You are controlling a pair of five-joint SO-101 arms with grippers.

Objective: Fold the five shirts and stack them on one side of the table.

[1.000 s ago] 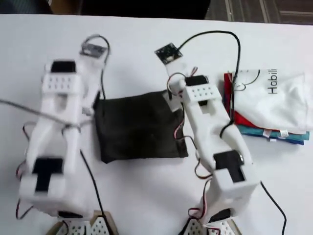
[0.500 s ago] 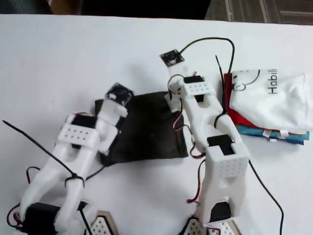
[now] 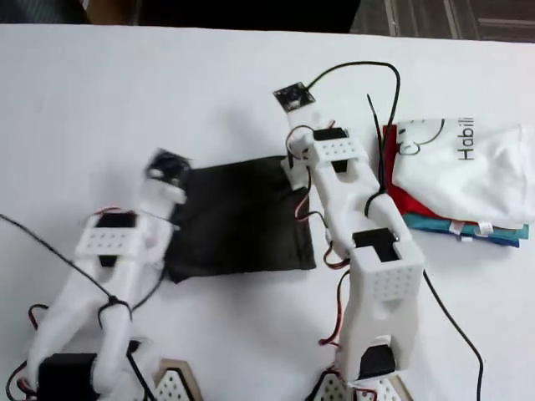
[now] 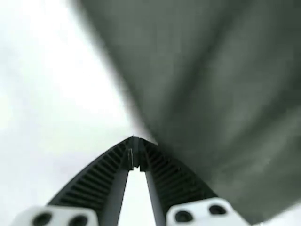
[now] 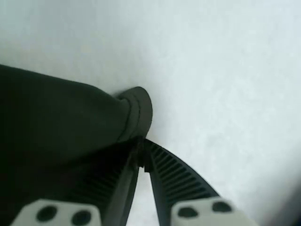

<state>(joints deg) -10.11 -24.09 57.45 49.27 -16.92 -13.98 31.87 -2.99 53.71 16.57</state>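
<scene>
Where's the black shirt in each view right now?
High: shirt mid-table, between the arms.
Left wrist: shirt just beyond the left gripper.
Right wrist: shirt hem at the right gripper.
Shared landmark: white table, bordering the shirt's edge in all three.

print | dark sideways lettering on white shirt (image 3: 476, 175) | white tags (image 3: 457, 226) on teal shirt (image 3: 435, 222), unreadable

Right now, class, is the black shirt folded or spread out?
Folded: the black shirt lies as a compact rectangle, its edges rounded and doubled over.
</scene>
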